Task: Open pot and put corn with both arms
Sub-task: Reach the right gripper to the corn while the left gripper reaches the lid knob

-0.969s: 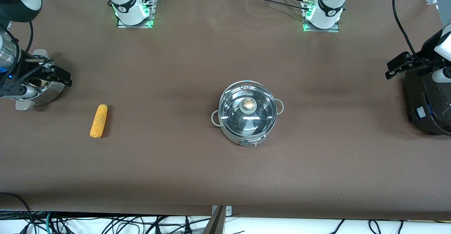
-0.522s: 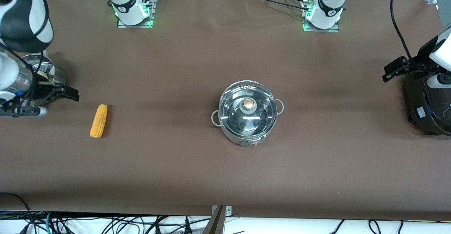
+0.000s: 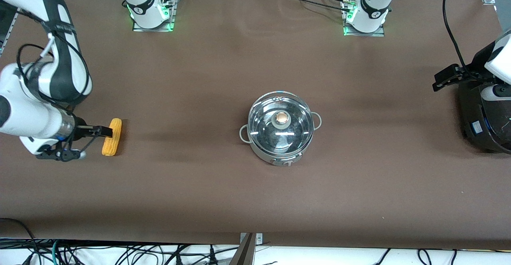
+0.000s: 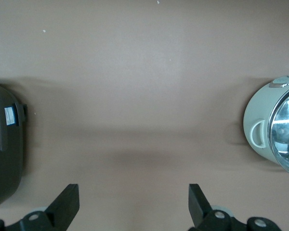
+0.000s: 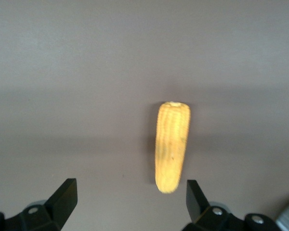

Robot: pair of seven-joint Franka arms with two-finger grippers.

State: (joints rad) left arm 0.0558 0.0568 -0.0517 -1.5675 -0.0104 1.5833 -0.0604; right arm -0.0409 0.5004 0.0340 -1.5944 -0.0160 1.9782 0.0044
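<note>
- The pot (image 3: 280,127) is a shiny round steel vessel near the middle of the brown table (image 3: 239,197), with a loop handle on each side and a small knob on the side facing the front camera.
- Its clear glass lid (image 3: 280,124) is on, topped by a round tan knob (image 3: 282,117).
- The corn (image 3: 112,136), an oblong yellow cob with ribbed kernels, lies flat toward the right arm's end of the table, well apart from the pot.
- The right gripper (image 3: 104,131) is over the corn, its two black fingers (image 5: 62,197) spread wide, holding nothing.
- The left gripper (image 3: 439,80) waits above a black rounded cooker (image 3: 485,113) at the left arm's end, fingers (image 4: 67,202) wide apart and empty.
</note>
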